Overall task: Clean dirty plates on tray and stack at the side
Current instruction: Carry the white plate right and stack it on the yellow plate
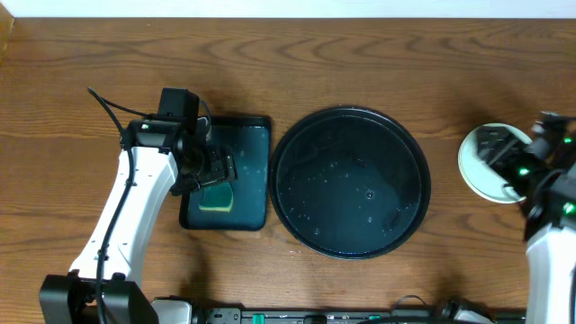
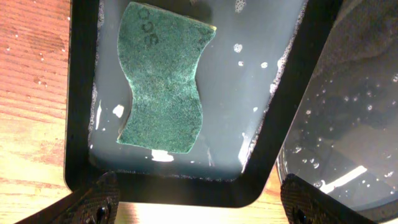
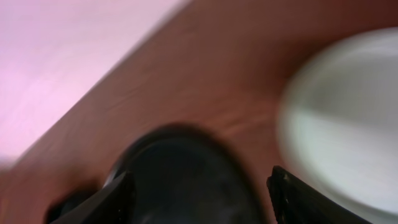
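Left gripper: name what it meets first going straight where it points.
Probably the green sponge lying in the rectangular tray, straight ahead of the open left gripper; depth is unclear.

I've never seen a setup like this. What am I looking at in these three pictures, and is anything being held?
It's a robot: two jointed arms at a brown wooden table, each ending in a two-finger tool. One picture looks straight down; the other two come from cameras on the wrists. The left tool hangs open over a green sponge in a wet dark-teal rectangular tray. In the middle sits a large round black tray, wet, without plates. The right tool is above a pale round plate; that picture is blurred, but its fingers look apart, holding nothing.
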